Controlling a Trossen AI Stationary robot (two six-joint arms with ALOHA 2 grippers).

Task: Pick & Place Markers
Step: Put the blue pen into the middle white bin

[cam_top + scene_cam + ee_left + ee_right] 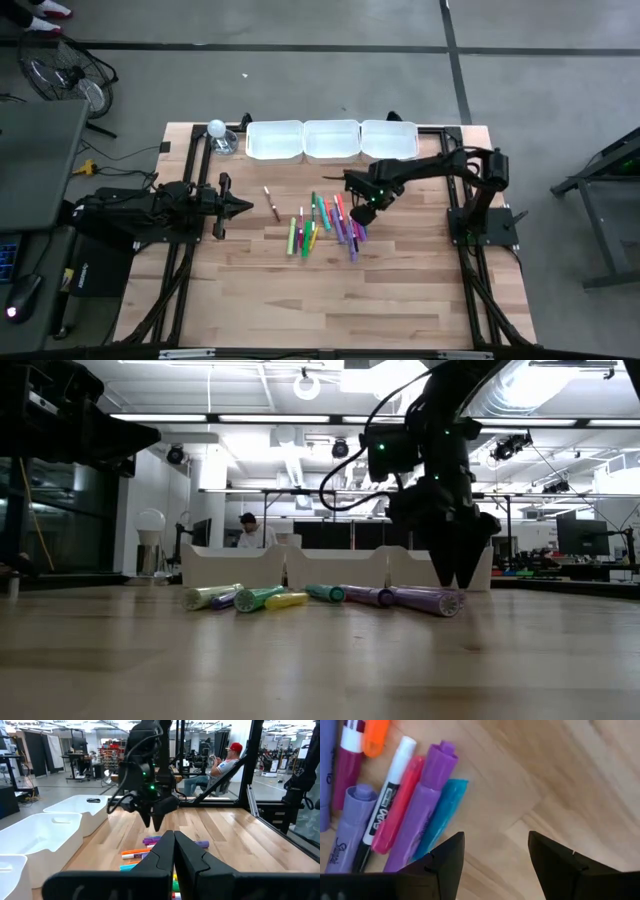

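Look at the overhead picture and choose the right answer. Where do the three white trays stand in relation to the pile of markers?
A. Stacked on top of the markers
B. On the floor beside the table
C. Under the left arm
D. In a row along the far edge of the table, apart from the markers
D: the white trays sit side by side at the table's far edge, with bare wood between them and the markers.

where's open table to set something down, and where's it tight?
Free: the near half of the table below the markers, and the strip between the left gripper, shut, and the stray marker. Tight: the marker pile, with the right gripper open just above its right edge, and the back edge, lined by three white trays and a clear bottle.
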